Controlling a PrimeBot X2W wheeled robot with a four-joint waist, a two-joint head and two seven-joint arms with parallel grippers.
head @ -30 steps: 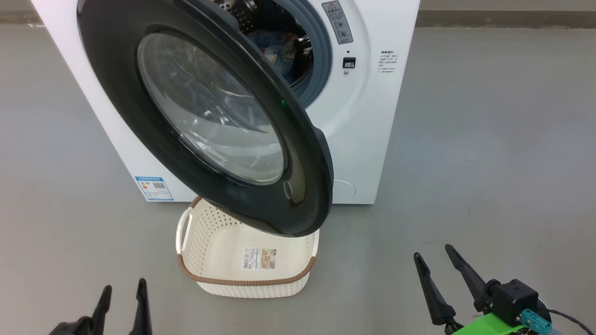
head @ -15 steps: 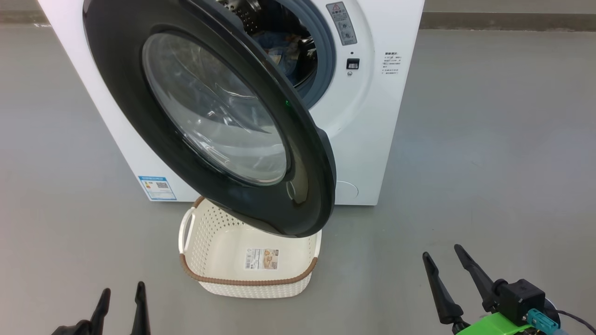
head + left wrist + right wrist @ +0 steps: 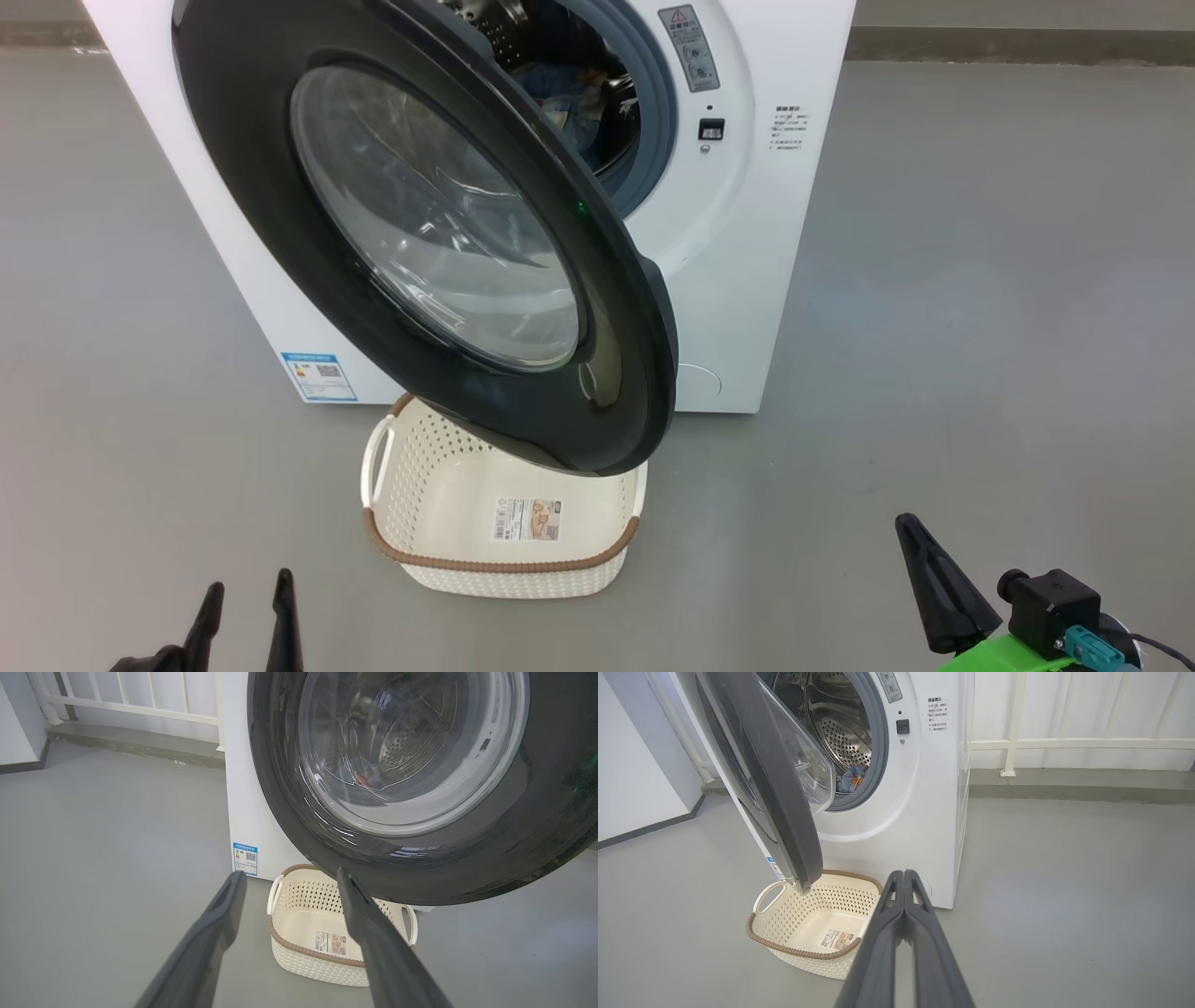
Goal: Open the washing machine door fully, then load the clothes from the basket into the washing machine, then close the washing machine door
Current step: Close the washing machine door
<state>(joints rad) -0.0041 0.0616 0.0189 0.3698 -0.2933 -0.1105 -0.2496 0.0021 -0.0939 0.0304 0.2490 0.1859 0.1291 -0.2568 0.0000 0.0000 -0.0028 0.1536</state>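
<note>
The white washing machine (image 3: 747,233) stands ahead with its glossy black door (image 3: 597,392) swung out toward me, partly open. Blue and orange clothes (image 3: 853,778) lie inside the steel drum (image 3: 836,732). Below the door sits the cream basket (image 3: 504,569) with a brown rim, nothing in it but its label. My left gripper (image 3: 289,879) hangs open low at the left, short of the basket. My right gripper (image 3: 903,873) is shut on nothing, low at the right, away from the door's edge (image 3: 803,877).
Grey floor (image 3: 980,327) spreads wide to the right of the machine and in front of it. A white railing (image 3: 1064,742) and a low kerb run behind. A white wall (image 3: 635,788) stands at the left.
My right gripper's fingers have come together and dropped a little toward the lower right. The head camera has shifted slightly, so the machine sits a bit further right and lower.
</note>
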